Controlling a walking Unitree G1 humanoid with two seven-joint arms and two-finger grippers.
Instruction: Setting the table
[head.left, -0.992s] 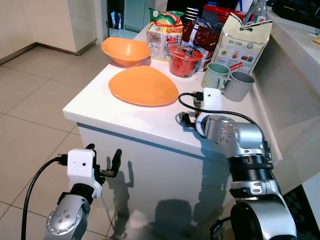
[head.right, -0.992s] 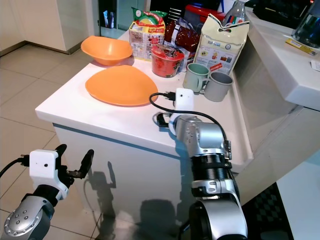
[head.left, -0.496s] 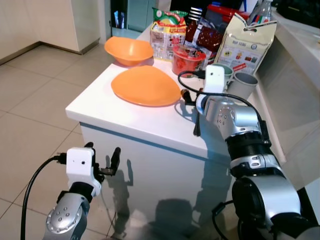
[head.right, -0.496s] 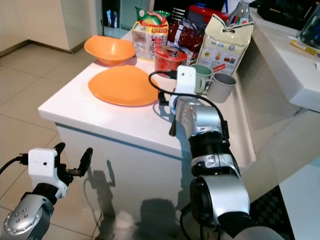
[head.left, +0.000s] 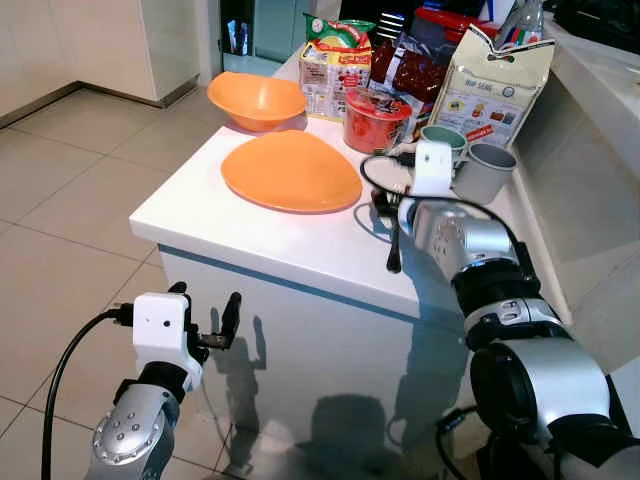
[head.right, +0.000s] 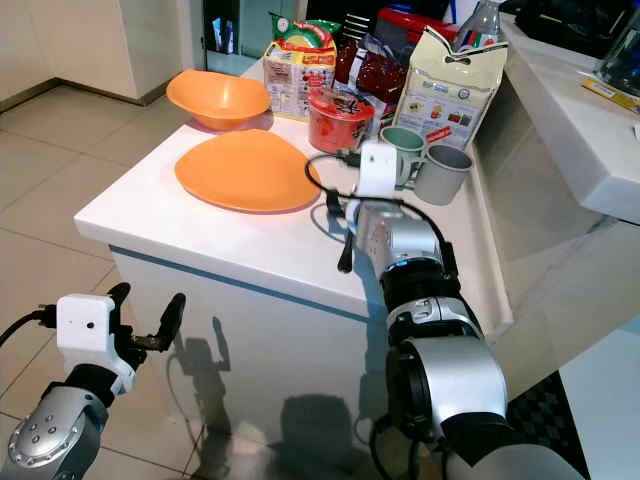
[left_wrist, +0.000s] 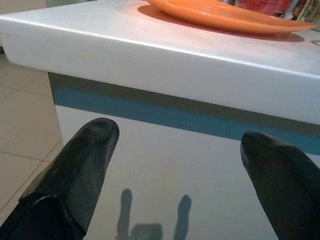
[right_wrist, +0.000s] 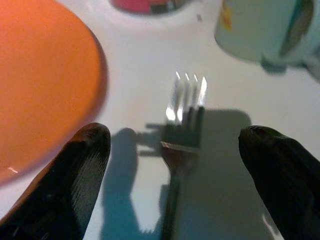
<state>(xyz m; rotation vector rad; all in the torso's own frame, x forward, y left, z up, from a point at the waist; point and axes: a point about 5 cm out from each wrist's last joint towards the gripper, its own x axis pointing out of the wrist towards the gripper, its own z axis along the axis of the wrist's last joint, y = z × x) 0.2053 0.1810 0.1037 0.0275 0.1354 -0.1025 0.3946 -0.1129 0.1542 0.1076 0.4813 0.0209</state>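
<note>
Hanging low in front of the white counter (head.left: 250, 235), my left gripper (head.left: 207, 322) has its two black fingers spread apart around nothing, level with the cabinet face under the counter edge. Up on the counter my right gripper (right_wrist: 175, 170) hovers just above a dark-handled fork (right_wrist: 182, 117), fingers wide apart, one on each side of it and not touching it. My right wrist view shows the fork's shiny tines pointing toward the mugs, a detail my head views miss; there the fork (head.left: 394, 245) is a thin dark line beside my wrist. The fork lies flat just beside the orange plate (head.left: 290, 170). From below, my left wrist view catches the plate's rim (left_wrist: 225, 17) over the counter edge. Past the fork stand a green mug (head.left: 440, 140) and a grey mug (head.left: 484, 170), side by side. Further back are a red cup (head.left: 374, 120), an orange bowl (head.left: 256, 98) and food packets (head.left: 490, 70). Beige floor tiles (head.left: 70, 190) spread to my left
</note>
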